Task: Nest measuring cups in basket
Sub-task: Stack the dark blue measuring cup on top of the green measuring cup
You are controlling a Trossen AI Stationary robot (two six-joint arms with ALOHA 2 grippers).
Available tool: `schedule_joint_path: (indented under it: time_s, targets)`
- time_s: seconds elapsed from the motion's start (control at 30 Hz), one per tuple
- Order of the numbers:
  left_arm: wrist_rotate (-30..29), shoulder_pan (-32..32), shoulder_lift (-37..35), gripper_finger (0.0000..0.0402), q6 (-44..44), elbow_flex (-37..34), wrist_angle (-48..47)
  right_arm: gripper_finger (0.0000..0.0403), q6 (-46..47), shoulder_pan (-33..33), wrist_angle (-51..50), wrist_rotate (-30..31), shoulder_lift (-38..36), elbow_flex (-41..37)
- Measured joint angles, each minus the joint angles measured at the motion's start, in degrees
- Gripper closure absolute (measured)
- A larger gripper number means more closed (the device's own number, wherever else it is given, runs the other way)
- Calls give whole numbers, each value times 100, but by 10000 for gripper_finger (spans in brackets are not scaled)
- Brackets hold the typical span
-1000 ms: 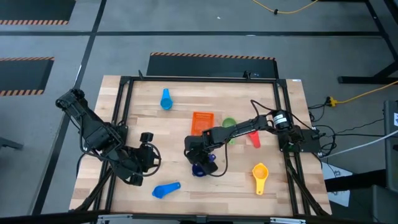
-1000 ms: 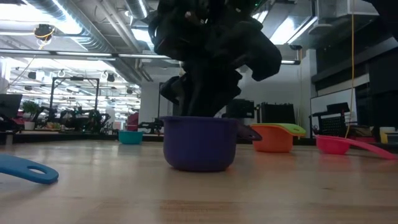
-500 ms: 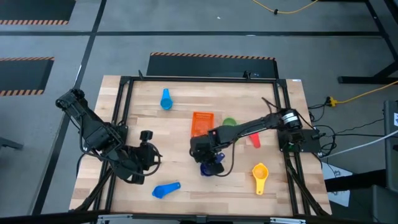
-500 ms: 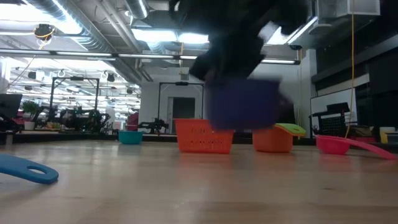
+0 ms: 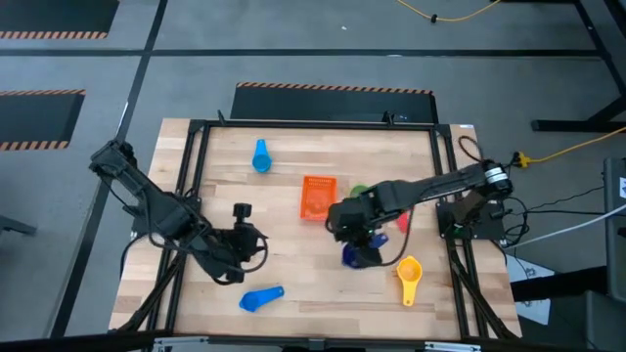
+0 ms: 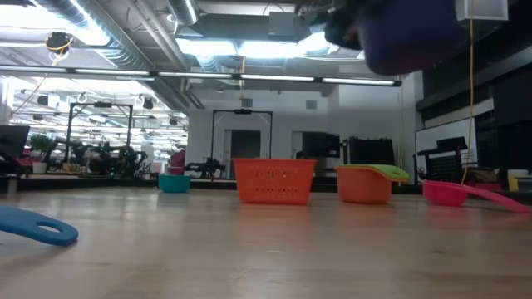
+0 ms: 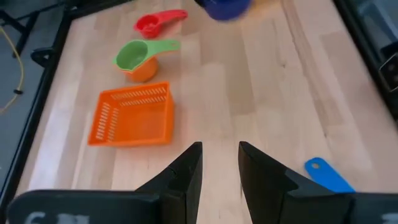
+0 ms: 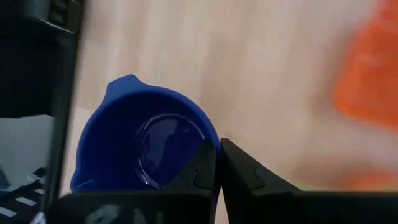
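Right gripper, lower centre-right of the high view, pinches the rim of the dark blue cup, fingers closed on its wall. Cup is lifted clear of the table; in the low view it hangs at the upper right, well above the wood. Judged reason: a rim grip keeps the bowl upright for lowering onto the green cup, beside the basket. Left gripper waits at lower left, fingers parted, empty.

The dark blue cup is blurred and cut off by the low view's top edge.
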Motion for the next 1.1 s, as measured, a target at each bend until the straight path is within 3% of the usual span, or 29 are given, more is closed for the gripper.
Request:
schedule_joint_path:
  time_s: [0.27,0.53,0.77,0.9,1.1]
  targets:
    - [1046,584,0,305,700,-1205,1626,389,720,210,-764,953,-694,-126]
    - [2301,1383,0,305,1368,-2231,3317,388,2217,27,-208,2130,-2247,-1967]
    - [2533,2108,0,305,1366,-2452,3559,388,4464,-671,952,3223,-3191,-3214]
    - [2535,2355,0,305,1361,-2453,3587,387,4906,-1096,1323,3677,-3230,-3719]
    - [2539,2514,0,305,1359,-2453,3736,387,4952,-1519,3018,3495,-3223,-4556]
